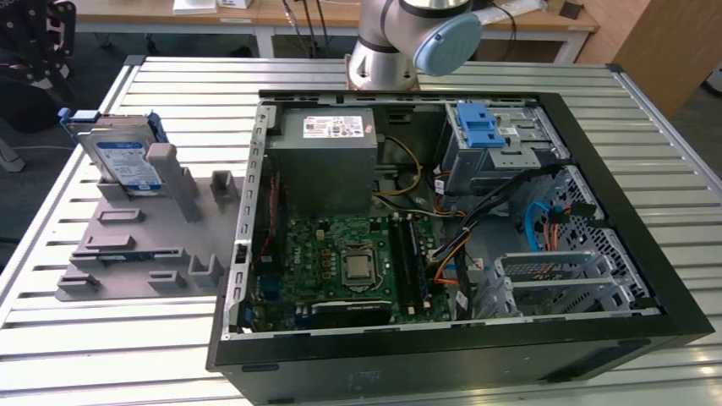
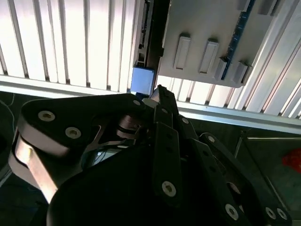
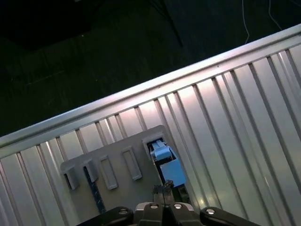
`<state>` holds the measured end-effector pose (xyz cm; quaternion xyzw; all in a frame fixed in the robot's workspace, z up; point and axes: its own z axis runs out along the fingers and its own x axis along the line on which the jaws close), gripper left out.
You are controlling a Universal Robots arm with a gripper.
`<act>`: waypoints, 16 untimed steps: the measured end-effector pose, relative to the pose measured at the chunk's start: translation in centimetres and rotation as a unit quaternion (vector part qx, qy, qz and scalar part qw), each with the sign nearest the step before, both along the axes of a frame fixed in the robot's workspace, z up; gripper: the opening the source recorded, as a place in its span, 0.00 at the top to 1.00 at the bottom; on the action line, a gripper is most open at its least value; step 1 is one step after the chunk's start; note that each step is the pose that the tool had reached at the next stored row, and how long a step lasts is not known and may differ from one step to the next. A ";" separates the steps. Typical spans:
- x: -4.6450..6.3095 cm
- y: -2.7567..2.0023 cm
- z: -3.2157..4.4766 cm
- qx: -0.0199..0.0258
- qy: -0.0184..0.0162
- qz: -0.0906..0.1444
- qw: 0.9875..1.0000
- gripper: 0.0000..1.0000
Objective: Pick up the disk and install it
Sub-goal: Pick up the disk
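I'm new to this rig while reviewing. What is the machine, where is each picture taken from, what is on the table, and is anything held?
The machine is a single robot arm; the exterior view shows its base behind an open computer case on a slatted metal table. Both wrist views come from cameras riding on the arm, looking down past the dark gripper at the table. On the exterior view's left, a grey holder carries the disk, standing upright in its blue carrier. The disk is not yet picked up.
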<state>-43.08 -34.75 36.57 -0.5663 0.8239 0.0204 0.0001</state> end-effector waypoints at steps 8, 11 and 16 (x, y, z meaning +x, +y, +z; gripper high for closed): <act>0.0 0.00 -0.13 0.006 0.000 0.046 0.999 0.89; 0.0 0.04 -0.43 0.009 0.000 0.046 0.999 0.89; 0.0 0.33 -1.05 0.008 0.000 0.049 0.999 0.89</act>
